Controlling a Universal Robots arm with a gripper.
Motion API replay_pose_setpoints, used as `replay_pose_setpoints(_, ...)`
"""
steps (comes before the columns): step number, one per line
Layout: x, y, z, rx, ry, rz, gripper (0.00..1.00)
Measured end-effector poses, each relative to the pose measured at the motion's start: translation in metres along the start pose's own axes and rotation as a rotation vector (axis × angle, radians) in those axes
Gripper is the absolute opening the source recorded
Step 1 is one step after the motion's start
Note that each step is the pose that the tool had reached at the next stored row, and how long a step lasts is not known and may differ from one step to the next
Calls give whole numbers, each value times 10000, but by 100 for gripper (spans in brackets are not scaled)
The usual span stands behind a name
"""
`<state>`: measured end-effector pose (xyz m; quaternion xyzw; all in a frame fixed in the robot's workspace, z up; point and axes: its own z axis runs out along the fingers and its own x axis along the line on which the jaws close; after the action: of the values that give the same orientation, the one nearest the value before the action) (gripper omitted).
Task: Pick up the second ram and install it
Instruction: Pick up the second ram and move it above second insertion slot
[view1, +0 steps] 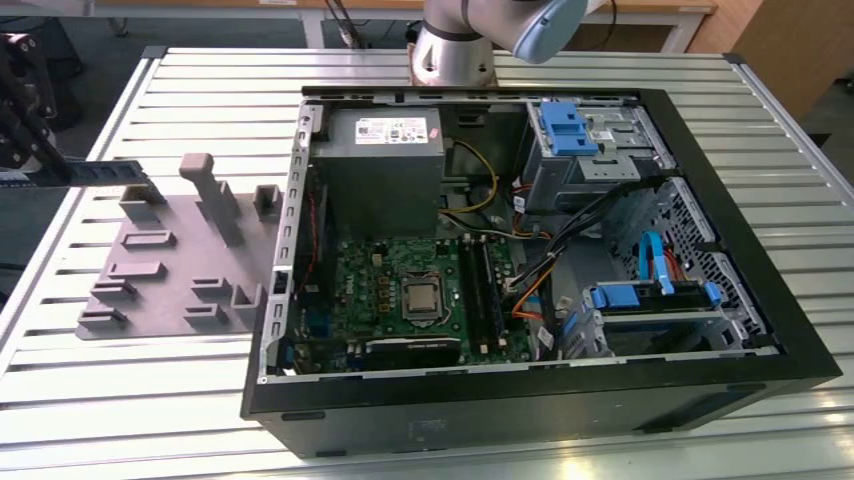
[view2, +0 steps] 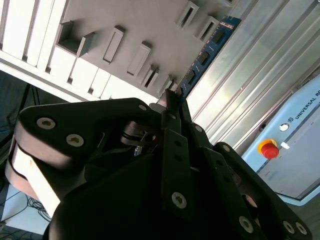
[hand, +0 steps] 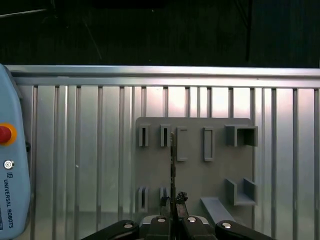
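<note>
My gripper (view1: 54, 172) is at the exterior view's far left, shut on one end of the second ram (view1: 114, 170), a thin blue-green stick with black chips. The stick is held level high above the far end of the grey slotted tray (view1: 160, 270). In the second wrist view the black fingers (view2: 172, 107) pinch the ram (view2: 207, 50), which runs away from them past the tray's slots (view2: 115, 42). In the first wrist view the ram (hand: 173, 160) is seen edge-on over the tray (hand: 210, 172), rising from the gripper (hand: 173, 202).
An open computer case (view1: 534, 400) lies on the slatted metal table (view1: 160, 400), to the tray's right in the exterior view. It holds a green motherboard (view1: 387, 270), dark memory slots (view1: 483, 290), a power supply (view1: 378, 150), cables and blue drive bays. A pendant with a red button (hand: 6, 134) lies beside the tray.
</note>
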<state>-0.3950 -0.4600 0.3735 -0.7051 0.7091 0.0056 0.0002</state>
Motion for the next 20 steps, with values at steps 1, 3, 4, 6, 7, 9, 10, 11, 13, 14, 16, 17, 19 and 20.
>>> replay_pose_setpoints(1,0,0,-22,0,0,0,14)
replay_pose_setpoints(3,0,0,-65,1,-1,0,14)
replay_pose_setpoints(4,-1,0,-84,1,-1,0,14)
replay_pose_setpoints(6,-1,1,-119,0,0,0,14)
replay_pose_setpoints(7,-1,1,-134,0,0,0,14)
replay_pose_setpoints(9,-1,1,-149,1,-1,0,14)
replay_pose_setpoints(10,-1,1,-148,2,-2,0,14)
replay_pose_setpoints(11,-1,1,-148,3,-2,0,14)
replay_pose_setpoints(13,-1,1,-150,1,-1,0,14)
replay_pose_setpoints(14,-1,1,-150,0,-1,0,14)
replay_pose_setpoints(16,-1,-2,-151,0,-1,-1,14)
replay_pose_setpoints(17,-1,-18,-152,-3,1,-2,14)
replay_pose_setpoints(19,-2,-95,-152,-1,0,0,14)
replay_pose_setpoints(20,-2,-140,-152,-1,0,0,14)
